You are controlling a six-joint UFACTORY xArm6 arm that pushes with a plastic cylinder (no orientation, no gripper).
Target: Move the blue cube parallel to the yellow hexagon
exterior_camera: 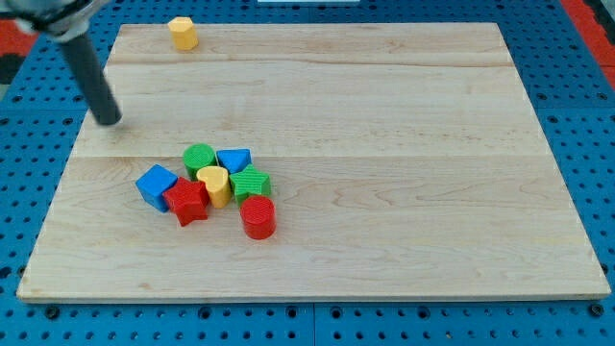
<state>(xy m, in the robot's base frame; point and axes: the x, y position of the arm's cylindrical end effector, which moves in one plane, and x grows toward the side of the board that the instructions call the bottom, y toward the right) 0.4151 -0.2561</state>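
The blue cube sits at the left end of a cluster of blocks on the wooden board, touching a red star-shaped block. The yellow hexagon stands alone near the board's top left edge. My tip rests on the board at the view's left, above and to the left of the blue cube, apart from it, and well below the yellow hexagon.
The cluster also holds a green cylinder, a blue triangular block, a yellow heart-shaped block, a green block and a red cylinder. A blue pegboard surrounds the board.
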